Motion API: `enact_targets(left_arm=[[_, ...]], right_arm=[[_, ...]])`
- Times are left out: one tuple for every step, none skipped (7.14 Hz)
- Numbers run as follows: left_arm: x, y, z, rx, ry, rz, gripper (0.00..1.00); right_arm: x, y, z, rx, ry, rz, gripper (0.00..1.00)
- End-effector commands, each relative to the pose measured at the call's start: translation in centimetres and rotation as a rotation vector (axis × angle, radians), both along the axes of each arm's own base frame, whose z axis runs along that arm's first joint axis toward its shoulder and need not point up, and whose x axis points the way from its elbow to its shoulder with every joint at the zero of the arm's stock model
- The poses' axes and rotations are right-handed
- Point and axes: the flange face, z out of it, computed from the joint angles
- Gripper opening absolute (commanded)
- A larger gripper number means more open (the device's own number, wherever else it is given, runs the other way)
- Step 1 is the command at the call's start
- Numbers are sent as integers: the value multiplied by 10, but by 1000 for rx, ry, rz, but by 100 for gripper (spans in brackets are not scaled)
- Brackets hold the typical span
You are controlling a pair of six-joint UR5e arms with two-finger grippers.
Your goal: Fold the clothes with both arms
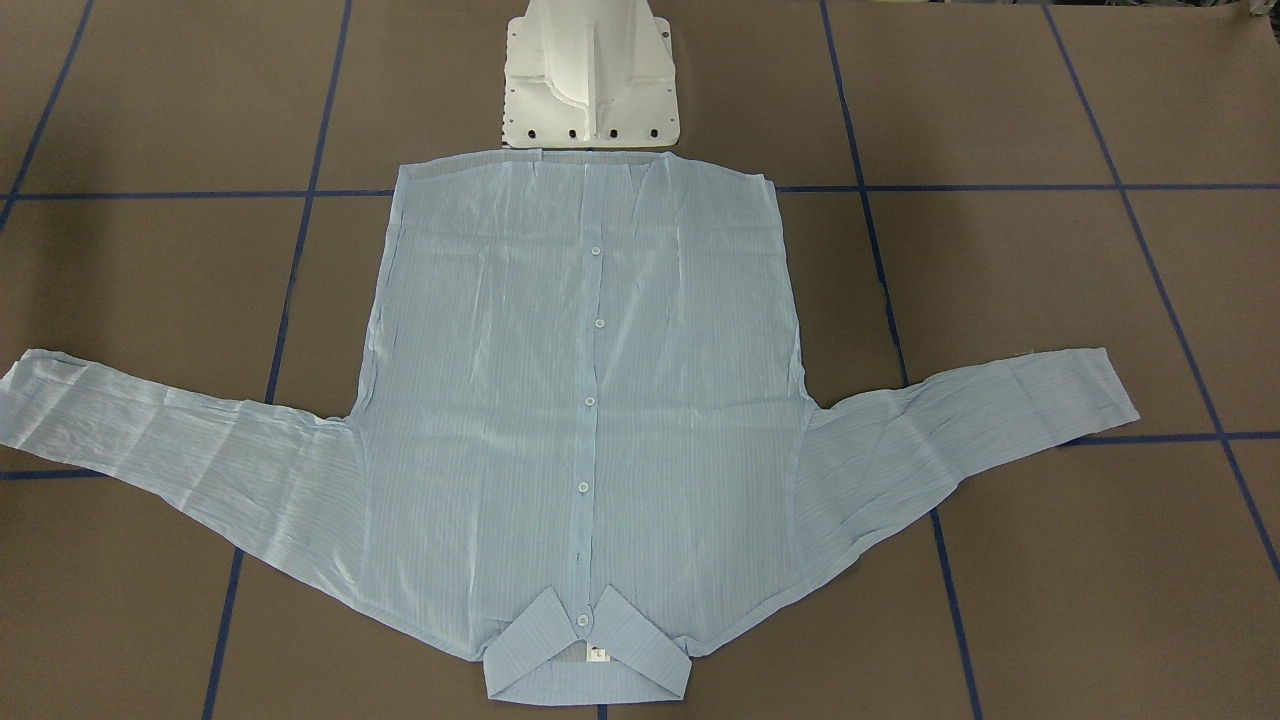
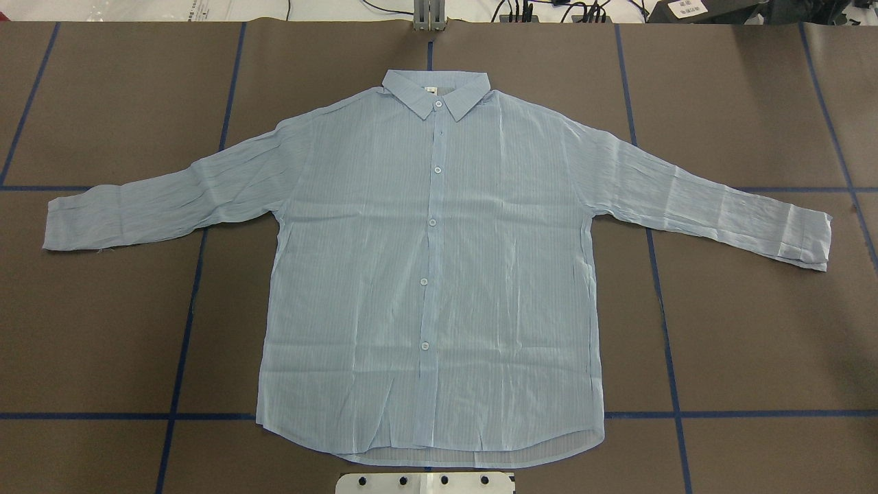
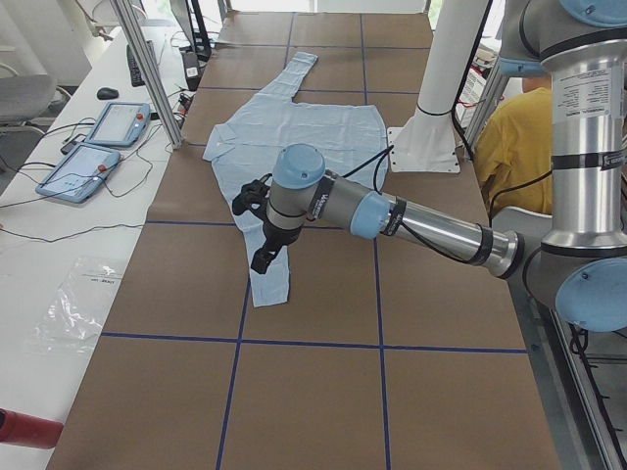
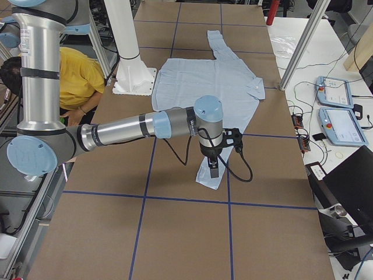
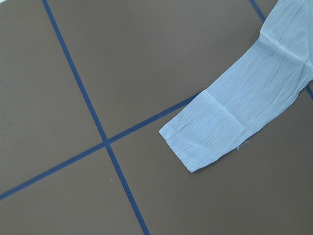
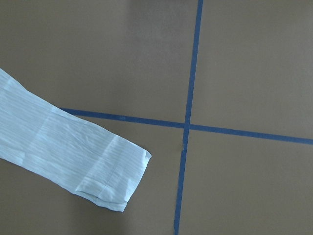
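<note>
The light-blue pinstriped shirt [image 2: 439, 274] lies flat and buttoned, front up, on the brown table, with both sleeves spread out; its collar [image 2: 436, 92] points away from the robot. My left gripper [image 3: 263, 257] hangs above the left sleeve's cuff [image 5: 205, 142]. My right gripper [image 4: 213, 169] hangs above the right sleeve's cuff [image 6: 107, 181]. Both grippers show only in the side views, so I cannot tell whether they are open or shut. Neither arm shows in the overhead or front-facing views.
The white pedestal base [image 1: 590, 80] stands just behind the shirt's hem. Blue tape lines [image 2: 662, 309] grid the table. A person in yellow [image 3: 519, 127] sits behind the robot. Teach pendants [image 3: 98, 147] and a metal post [image 3: 147, 69] stand by the far edge.
</note>
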Motion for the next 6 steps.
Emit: enact_targets(left_arm=[[-7, -14, -15, 63, 32, -61, 100], [-7, -15, -16, 50, 43, -79, 100], [-7, -15, -17, 51, 45, -79, 100], [-7, -15, -17, 51, 45, -79, 100], [-7, -15, -18, 53, 46, -78, 100], [-7, -15, -17, 51, 46, -78, 100]], right_arm=[[3, -5, -3, 79, -25, 5, 100], [1, -9, -2, 141, -29, 14, 100], [-9, -17, 23, 104, -50, 35, 100], [-21, -21, 40, 95, -88, 100, 100], [-47, -22, 66, 94, -140, 148, 100], [-73, -20, 92, 95, -194, 180, 98]])
